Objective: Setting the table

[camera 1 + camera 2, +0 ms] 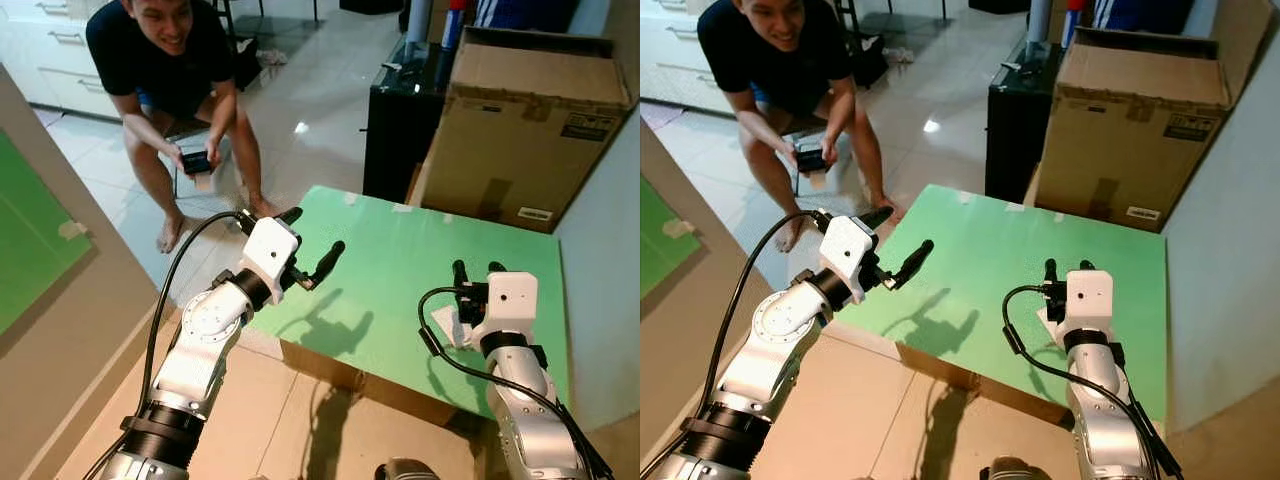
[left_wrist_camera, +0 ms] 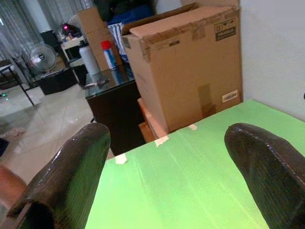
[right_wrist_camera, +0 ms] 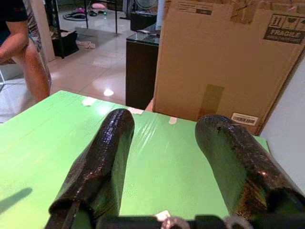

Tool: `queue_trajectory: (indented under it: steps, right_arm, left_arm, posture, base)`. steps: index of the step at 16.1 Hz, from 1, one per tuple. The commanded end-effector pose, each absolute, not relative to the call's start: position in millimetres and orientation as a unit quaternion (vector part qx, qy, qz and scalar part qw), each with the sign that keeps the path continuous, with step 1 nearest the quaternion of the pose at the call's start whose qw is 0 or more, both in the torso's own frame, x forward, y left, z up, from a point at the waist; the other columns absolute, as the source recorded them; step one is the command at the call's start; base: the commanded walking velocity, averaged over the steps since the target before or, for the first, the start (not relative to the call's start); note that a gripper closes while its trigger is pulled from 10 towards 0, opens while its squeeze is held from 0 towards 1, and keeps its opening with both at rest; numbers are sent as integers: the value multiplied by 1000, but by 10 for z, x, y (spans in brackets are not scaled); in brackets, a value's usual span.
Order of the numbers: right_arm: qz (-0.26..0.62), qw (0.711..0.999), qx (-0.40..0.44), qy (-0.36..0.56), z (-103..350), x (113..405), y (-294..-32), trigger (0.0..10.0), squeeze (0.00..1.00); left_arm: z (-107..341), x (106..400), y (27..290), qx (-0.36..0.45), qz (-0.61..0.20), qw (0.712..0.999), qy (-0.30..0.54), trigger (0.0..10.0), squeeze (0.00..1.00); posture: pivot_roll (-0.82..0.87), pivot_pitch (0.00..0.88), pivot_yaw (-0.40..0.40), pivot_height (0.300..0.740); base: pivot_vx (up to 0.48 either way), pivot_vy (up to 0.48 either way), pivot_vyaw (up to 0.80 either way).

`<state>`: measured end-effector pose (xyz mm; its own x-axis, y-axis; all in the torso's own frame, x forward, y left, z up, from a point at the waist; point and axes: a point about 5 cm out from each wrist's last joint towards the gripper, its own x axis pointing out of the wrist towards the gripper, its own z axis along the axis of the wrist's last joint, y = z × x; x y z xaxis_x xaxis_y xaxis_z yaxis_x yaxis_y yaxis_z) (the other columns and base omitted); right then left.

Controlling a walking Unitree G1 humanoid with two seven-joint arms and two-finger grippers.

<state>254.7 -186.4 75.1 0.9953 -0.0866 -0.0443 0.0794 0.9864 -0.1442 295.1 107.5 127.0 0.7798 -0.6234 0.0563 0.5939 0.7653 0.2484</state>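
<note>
Green-topped rectangular table [image 1: 400, 262] lies under both grippers. Left gripper [image 1: 312, 240], fingers spread, hovers over its near-left corner; right gripper [image 1: 478, 270], fingers apart, sits above a white paper scrap [image 1: 447, 326]. Beyond stands a brown cardboard box [image 1: 520, 120].

We count one green table [image 1: 400, 260], with three bits of tape [image 2: 161, 140] showing along its far edge. Behind it stands one big cardboard box [image 1: 520, 120] and one black cabinet [image 1: 400, 120]. On the cabinet we see one grey bottle [image 2: 89, 59] and one red-capped can [image 2: 108, 53]. One person [image 1: 175, 70] crouches on the floor, holding one dark device [image 1: 196, 160]. Our two grippers, left [image 1: 312, 240] and right [image 1: 477, 270], each show two black fingers [image 3: 102, 162]. One white scrap [image 1: 447, 325] lies under the right arm.
</note>
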Motion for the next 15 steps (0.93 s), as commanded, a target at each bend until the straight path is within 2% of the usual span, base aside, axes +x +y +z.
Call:
queue_trajectory:
  steps: [1, 7, 9, 10, 13, 15]
  right_arm:
    - [-43, 996, -67, 26, 770, 2574, -1869, 10000, 1000]
    - [-41, 997, -69, 22, 773, 2552, -1861, 10000, 1000]
    - [-54, 995, -83, 27, 765, 2551, -1883, 10000, 1000]
    - [-59, 994, -85, 28, 764, 2557, -1906, 10000, 0]
    - [-63, 995, -75, 36, 747, 2556, -1918, 10000, 0]
    - [-61, 995, -75, 34, 745, 2558, -1917, 10000, 0]
  left_arm:
    - [1260, 2957, 1086, 122, -322, 936, -66, 10000, 0]
    - [1251, 2952, 1077, 121, -331, 934, -62, 10000, 0]
    - [1251, 2944, 1055, 125, -338, 931, -64, 10000, 0]
    - [1254, 2940, 1048, 122, -340, 930, -65, 10000, 0]
    - [1274, 2963, 1074, 112, -331, 935, -66, 10000, 0]
    - [1273, 2961, 1084, 116, -331, 934, -66, 10000, 0]
  posture:
    - [-214, 59, 71, 740]
    - [-219, 67, 77, 740]
    - [-221, 67, 79, 740]
    - [-221, 67, 79, 740]
    - [-219, 64, 79, 736]
    - [-215, 62, 78, 714]
  base:
    - [0, 0, 0]
    - [0, 0, 0]
    - [0, -480, 0]
    - [0, -480, 0]
    - [0, -127, -152]
    - [0, 0, -213]
